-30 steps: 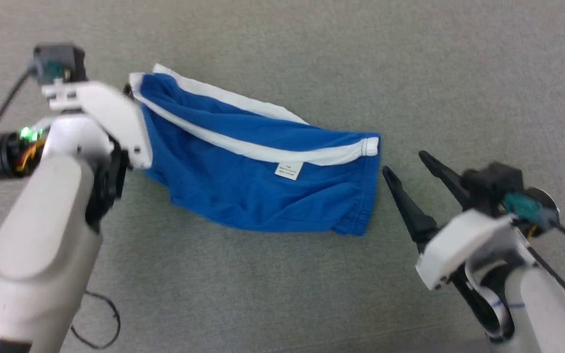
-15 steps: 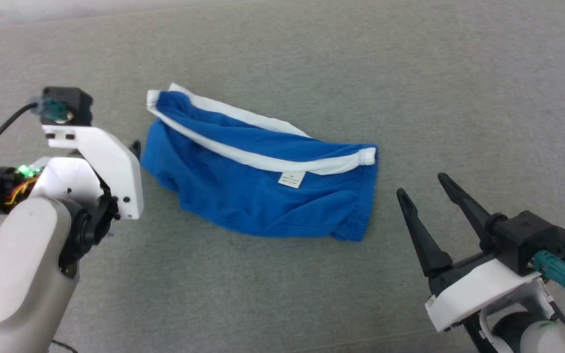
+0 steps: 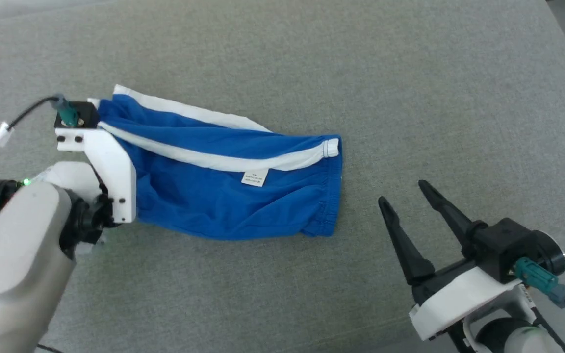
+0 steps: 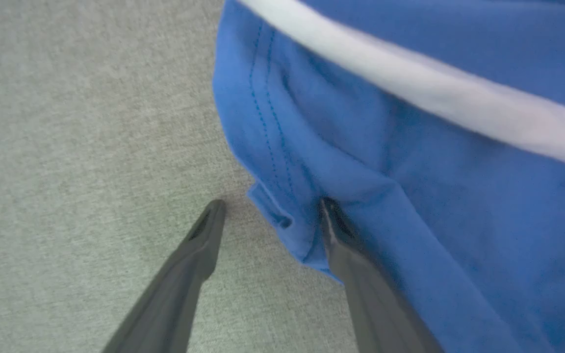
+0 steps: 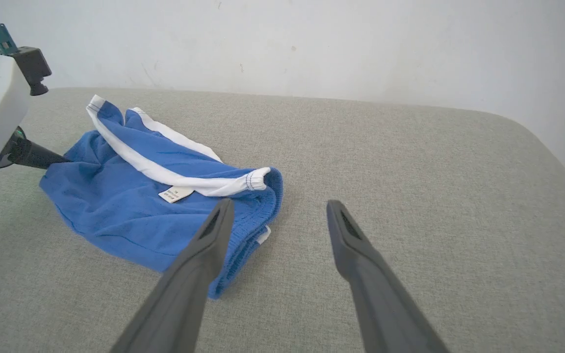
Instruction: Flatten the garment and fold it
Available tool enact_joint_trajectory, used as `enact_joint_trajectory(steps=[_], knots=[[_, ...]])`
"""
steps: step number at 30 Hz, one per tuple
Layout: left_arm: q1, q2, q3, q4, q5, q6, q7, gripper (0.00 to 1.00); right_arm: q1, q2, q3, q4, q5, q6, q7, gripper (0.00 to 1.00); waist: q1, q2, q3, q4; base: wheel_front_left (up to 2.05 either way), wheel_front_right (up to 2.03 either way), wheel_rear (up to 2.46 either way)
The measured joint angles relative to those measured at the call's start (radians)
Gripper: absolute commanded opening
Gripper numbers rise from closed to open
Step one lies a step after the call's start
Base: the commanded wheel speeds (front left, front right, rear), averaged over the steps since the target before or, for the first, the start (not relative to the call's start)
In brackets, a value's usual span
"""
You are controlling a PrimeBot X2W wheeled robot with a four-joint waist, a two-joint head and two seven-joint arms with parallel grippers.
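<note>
Flattening: left gripper (image 4: 271, 203), jaws apart, straddles the hem (image 4: 282, 223) of the shorts (image 3: 223, 196), due to clamp; right gripper (image 3: 402, 192), jaws apart, nearby.

soft matt blue cloth garment (image 3: 214, 206), coarse grey woven surface (image 3: 410, 98)

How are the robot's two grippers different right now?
The left gripper is at the garment, its fingers straddling the blue hem; the right gripper sits apart from the garment, over the bare grey surface. The left gripper points steeply down at the cloth; the right gripper lies flatter. Both are open and hold nothing.
</note>
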Motion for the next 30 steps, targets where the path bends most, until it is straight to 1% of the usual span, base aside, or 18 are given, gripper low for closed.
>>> enact_joint_trajectory(steps=[1,3,4,9,13,16,19,21,26,30], knots=[[-0.008,0.0,-0.002,0.008,-0.005,0.0,0.022,0.97,0.0,0.0,0.003,0.002,0.0,0.0,0.0,1.0,-0.0001,0.0,0.005,-0.003,0.0,0.0,0.0],[-0.023,0.001,-0.005,0.016,-0.02,0.0,0.066,0.36,-0.001,0.001,0.009,0.003,-0.001,0.0,-0.001,1.0,-0.0003,0.0,0.014,-0.01,0.0,0.0,0.0],[-0.025,0.0,-0.004,0.014,-0.03,0.0,0.077,0.0,-0.001,0.0,0.009,0.004,-0.001,0.0,-0.001,1.0,-0.0003,0.0,0.018,-0.012,0.0,0.0,0.0],[-0.013,-0.016,0.002,-0.02,-0.051,0.007,0.082,0.0,-0.003,-0.003,0.007,0.011,0.0,0.0,0.003,1.0,-0.0002,0.0,0.033,-0.012,0.0,0.0,0.0],[0.023,-0.027,0.02,-0.043,-0.052,0.025,0.014,0.0,-0.007,-0.013,0.007,0.021,0.009,0.0,0.023,1.0,-0.0001,0.0,0.034,-0.002,0.0,0.0,0.0],[0.061,-0.036,0.026,-0.066,-0.039,0.038,-0.072,0.0,-0.015,-0.022,0.003,0.048,0.031,0.0,0.078,1.0,0.0,0.0,0.027,0.008,0.0,0.0,0.0],[0.107,-0.04,0.03,-0.106,-0.014,0.056,-0.159,0.0,-0.027,-0.036,0.008,0.1,0.073,0.0,0.163,1.0,0.0001,0.0,0.016,0.019,0.0,0.0,0.0],[0.136,-0.044,0.03,-0.142,-0.007,0.058,-0.195,0.0,-0.044,-0.04,0.012,0.133,0.105,0.0,0.216,1.0,0.0001,0.0,0.009,0.031,0.0,0.0,0.0],[0.172,-0.043,0.01,-0.216,0.003,0.045,-0.233,0.0,-0.126,-0.04,0.025,0.223,0.163,0.0,0.314,1.0,0.0001,0.0,-0.006,0.072,0.0,0.0,0.0],[0.172,-0.043,0.006,-0.249,0.012,0.044,-0.247,0.0,-0.203,-0.036,0.041,0.315,0.194,0.0,0.366,1.0,0.0001,0.0,-0.011,0.104,0.0,0.0,0.0]])
